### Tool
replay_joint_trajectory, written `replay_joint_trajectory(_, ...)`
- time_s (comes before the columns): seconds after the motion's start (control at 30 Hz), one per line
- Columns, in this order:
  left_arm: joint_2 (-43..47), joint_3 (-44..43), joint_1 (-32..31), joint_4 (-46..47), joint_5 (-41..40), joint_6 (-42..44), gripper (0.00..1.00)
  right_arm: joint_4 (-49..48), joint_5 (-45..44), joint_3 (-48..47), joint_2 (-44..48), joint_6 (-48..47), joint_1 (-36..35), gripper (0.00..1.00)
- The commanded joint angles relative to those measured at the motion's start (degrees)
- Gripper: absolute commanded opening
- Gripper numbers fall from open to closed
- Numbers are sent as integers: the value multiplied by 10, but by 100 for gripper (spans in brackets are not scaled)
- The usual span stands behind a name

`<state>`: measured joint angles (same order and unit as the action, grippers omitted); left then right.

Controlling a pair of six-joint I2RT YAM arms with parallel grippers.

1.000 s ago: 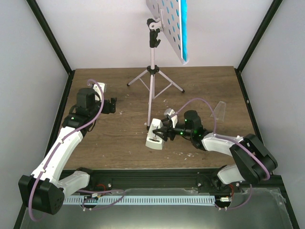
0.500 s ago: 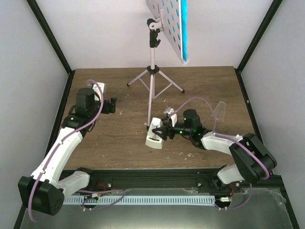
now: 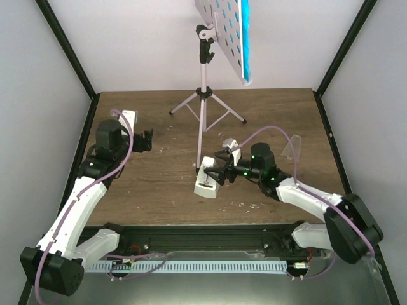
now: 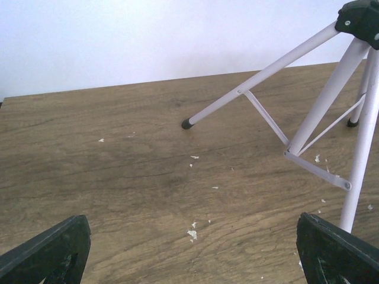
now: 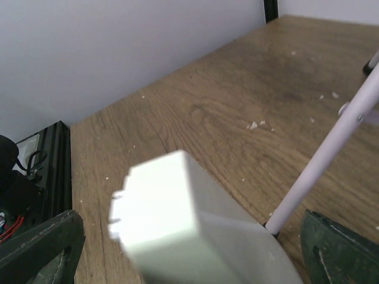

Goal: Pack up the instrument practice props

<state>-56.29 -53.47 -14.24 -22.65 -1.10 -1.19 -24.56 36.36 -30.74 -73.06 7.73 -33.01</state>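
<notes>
Now | metronome tipped, base toward near edge | right claw open

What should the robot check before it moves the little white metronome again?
1. Right end effector closed on the metronome: not ok; wide fingers in the wrist view.
2. Metronome clear of the music stand leg: not ok, a leg foot sits right beside it.
3. Left end effector free: ok, open and empty.
4. Booklet secure on stand: ok, resting on the desk.
5. Packing container visible: cannot tell.
</notes>
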Motion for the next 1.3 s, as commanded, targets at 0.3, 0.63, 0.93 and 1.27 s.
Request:
replay_joint_trajectory(0.3, 11, 15, -1, 21, 14, 5, 96, 62, -78, 6, 135, -1, 9, 100)
replay_joint_trajectory(0.63, 4, 11, -109, 8, 48, 15, 94, 76, -147, 88, 248, 19, 24, 100)
replay_joint_trajectory(0.93, -37, 83, -151, 169, 328, -183, 90, 23, -124, 152, 302, 33, 24, 100)
replay_joint_trajectory(1.27, -85, 168, -291, 281, 136, -117, 89, -40, -133, 151, 284, 96, 24, 100)
